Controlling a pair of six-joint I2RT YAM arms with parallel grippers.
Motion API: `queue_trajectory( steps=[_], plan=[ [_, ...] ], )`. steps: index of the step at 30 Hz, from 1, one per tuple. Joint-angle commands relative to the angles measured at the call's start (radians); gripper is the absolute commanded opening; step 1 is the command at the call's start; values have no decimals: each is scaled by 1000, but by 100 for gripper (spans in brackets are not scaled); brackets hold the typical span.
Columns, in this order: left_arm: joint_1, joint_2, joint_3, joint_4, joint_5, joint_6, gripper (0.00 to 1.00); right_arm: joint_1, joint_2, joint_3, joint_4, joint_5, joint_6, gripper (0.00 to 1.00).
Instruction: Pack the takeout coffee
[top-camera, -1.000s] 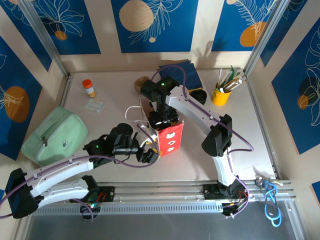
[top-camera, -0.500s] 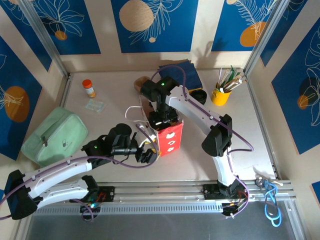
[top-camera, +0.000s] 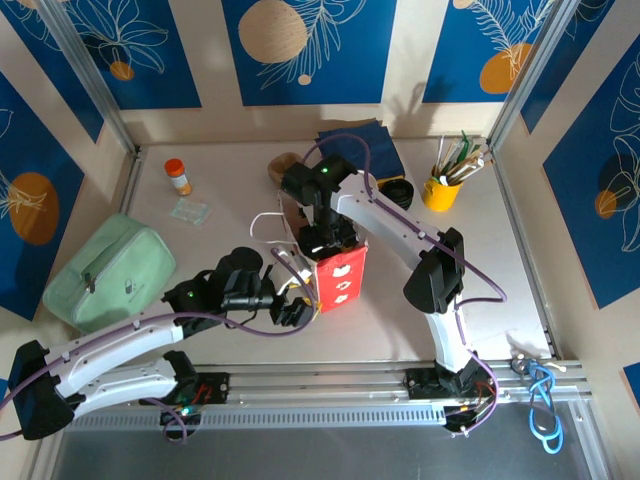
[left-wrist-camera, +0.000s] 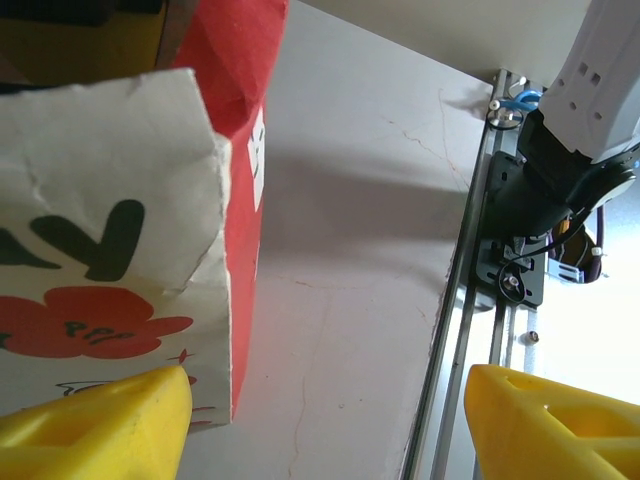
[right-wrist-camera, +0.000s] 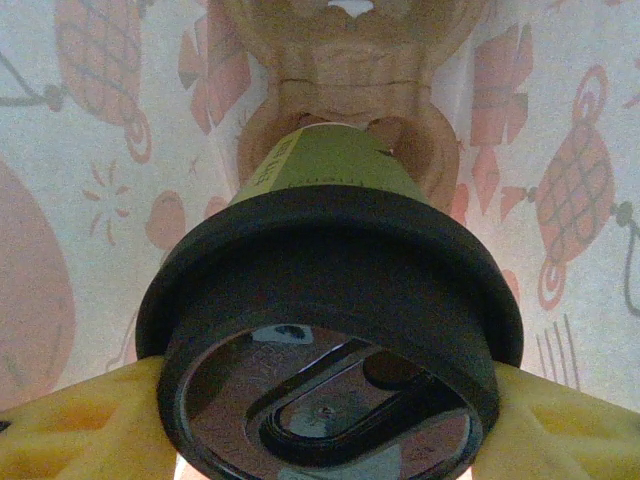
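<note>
takeout coffee (right-wrist-camera: 330, 300) in right hand (right-wrist-camera: 325, 425), bag walls (right-wrist-camera: 95, 210) close, perhaps touching

Looking down on a pale beige surface (top-camera: 400, 320); facing cream walls (top-camera: 210, 60) hung with blue panels (top-camera: 330, 60) showing white leaves and orange discs; noting metal posts (top-camera: 90, 75) at the far corners and a rail (top-camera: 320, 385) along the near edge

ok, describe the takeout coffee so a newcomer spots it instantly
Centre of the table stands a red paper bag; the right gripper reaches into it. Between its yellow fingers is the takeout coffee: green side, round black lid, unlike the open yellow utensil cup back right.
</note>
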Motion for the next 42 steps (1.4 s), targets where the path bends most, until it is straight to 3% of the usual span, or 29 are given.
queue_trajectory(
  steps=[1, 42],
  plan=[
    [-11, -30, -1, -2, -14, 1, 72, -3, -43, -9, -150, -34, -10, 63],
    [-11, -21, 2, 7, -19, -2, 72, -1, -48, -61, -122, -43, -1, 63]
  ],
)
